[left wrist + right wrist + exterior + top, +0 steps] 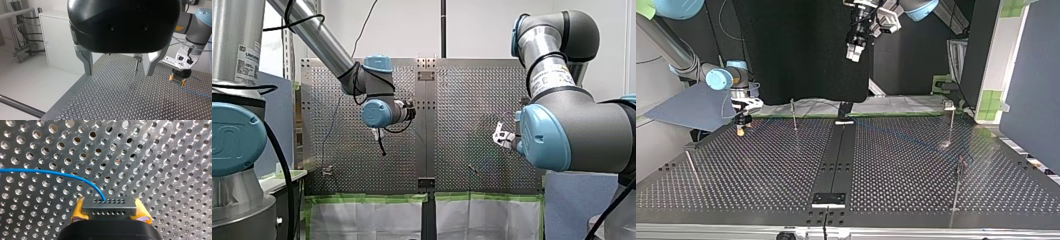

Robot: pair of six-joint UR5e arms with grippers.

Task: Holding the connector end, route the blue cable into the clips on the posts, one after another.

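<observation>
Our right gripper (110,210) has its yellow-padded fingers clamped on the grey connector (109,206), low over the table (162,157), the blue cable (50,172) curving away from it. Our left gripper (118,72) hangs high, fingers apart, a post (136,65) ahead between them.
</observation>
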